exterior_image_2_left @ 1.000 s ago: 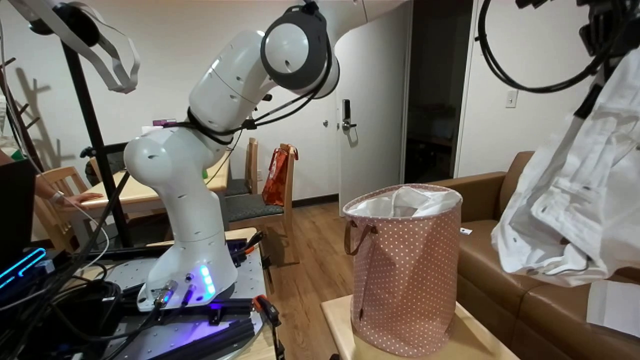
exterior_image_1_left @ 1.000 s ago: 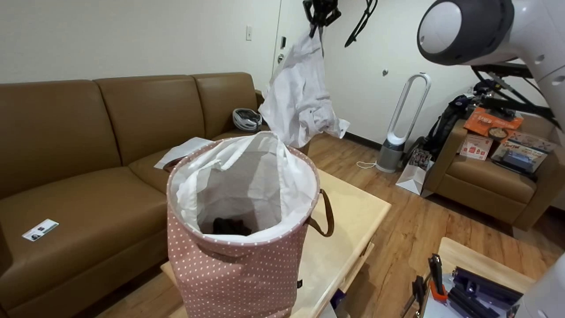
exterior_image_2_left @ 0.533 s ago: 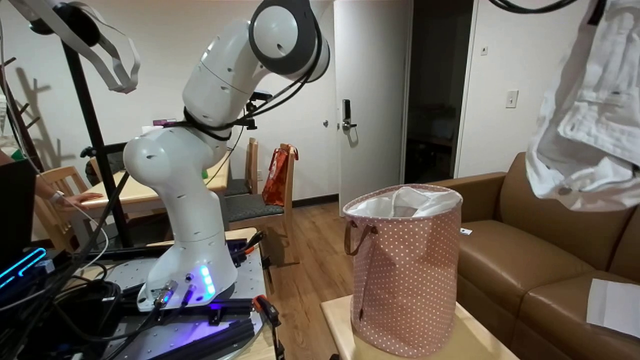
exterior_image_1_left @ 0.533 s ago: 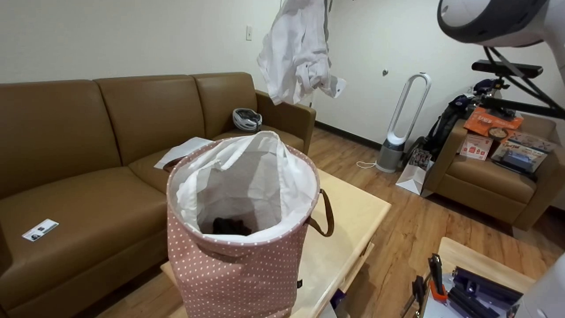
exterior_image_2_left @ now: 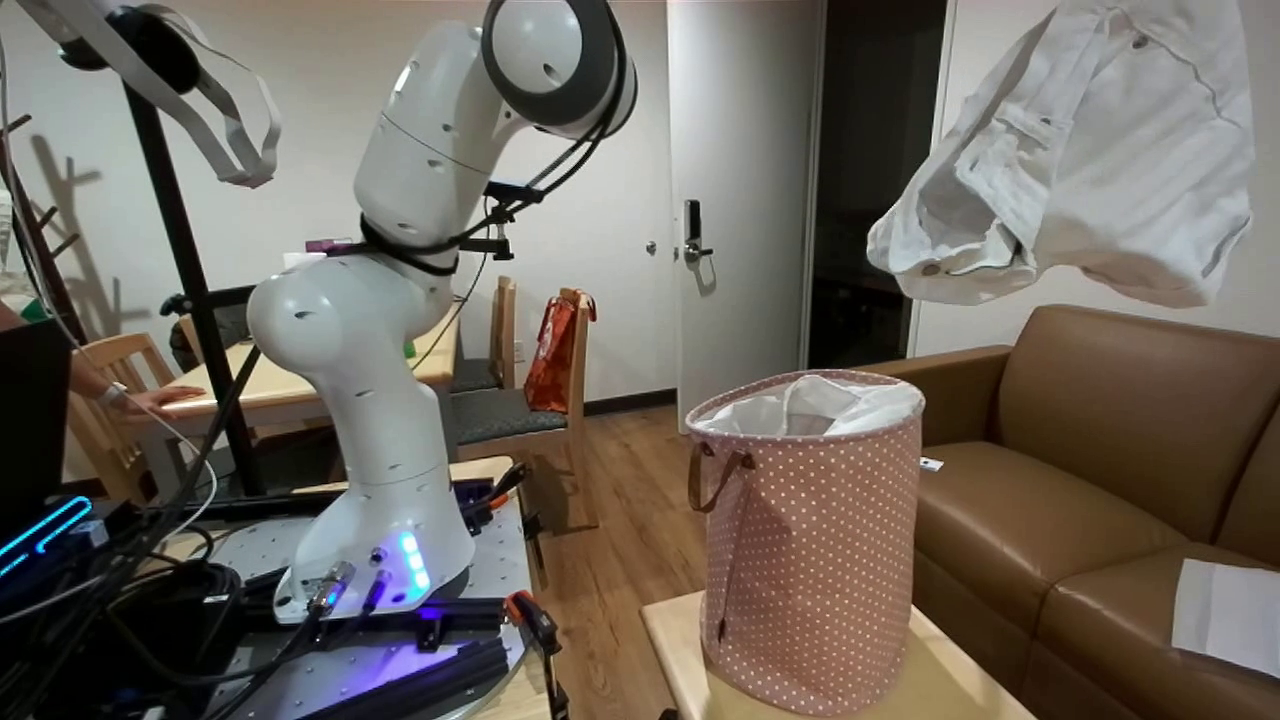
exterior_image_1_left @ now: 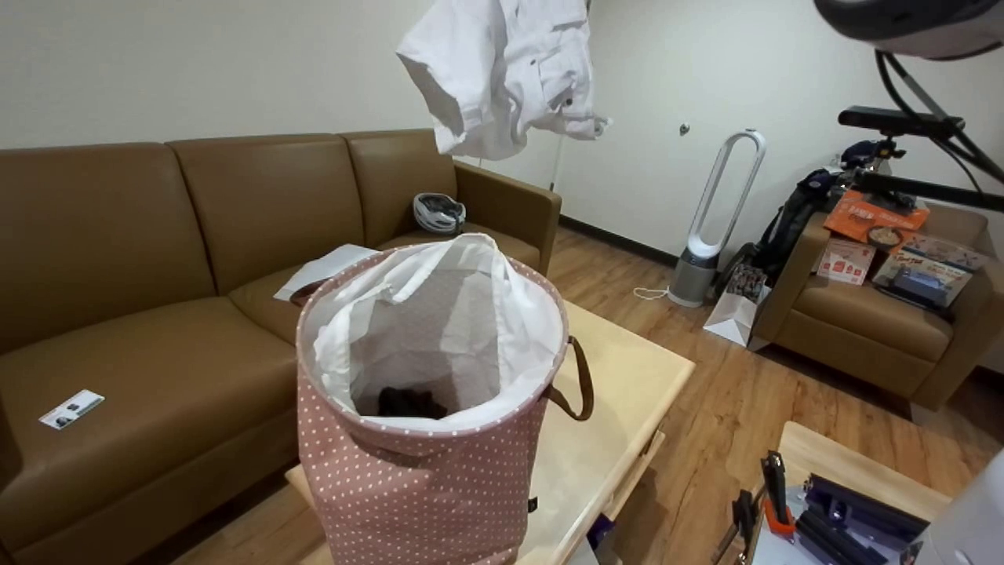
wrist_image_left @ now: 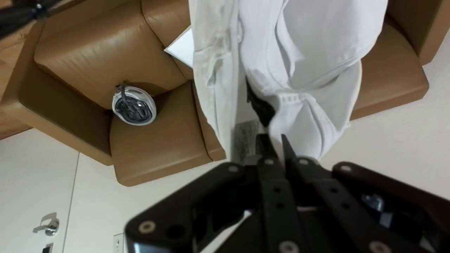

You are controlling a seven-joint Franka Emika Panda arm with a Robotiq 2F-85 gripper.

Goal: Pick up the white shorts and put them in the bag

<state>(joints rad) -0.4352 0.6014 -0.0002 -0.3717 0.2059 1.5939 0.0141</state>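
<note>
The white shorts hang in the air in both exterior views [exterior_image_1_left: 514, 82] [exterior_image_2_left: 1110, 170]. They also show in the wrist view [wrist_image_left: 316, 38], hanging from my gripper [wrist_image_left: 273, 137]. The fingers are closed on a fold of the cloth, with a grey label beside it. The gripper is out of view in both exterior views. The bag is a pink dotted hamper with a white lining, standing upright in both exterior views [exterior_image_1_left: 427, 486] [exterior_image_2_left: 810, 560]. Its top is open. The shorts are higher than the rim and apart from it.
The bag stands on a light wooden table [exterior_image_1_left: 627, 369]. A dark item [exterior_image_1_left: 409, 402] lies inside it. A brown sofa [exterior_image_1_left: 141, 353] runs alongside, with a helmet [exterior_image_1_left: 439, 213] and white paper [exterior_image_2_left: 1228, 610] on it. A bladeless fan [exterior_image_1_left: 698, 267] stands on the floor.
The shorts have risen in both exterior views and have turned, showing more of their spread width. The gripper has gone up out of the exterior views. The arm has lifted; the bag has not moved.
</note>
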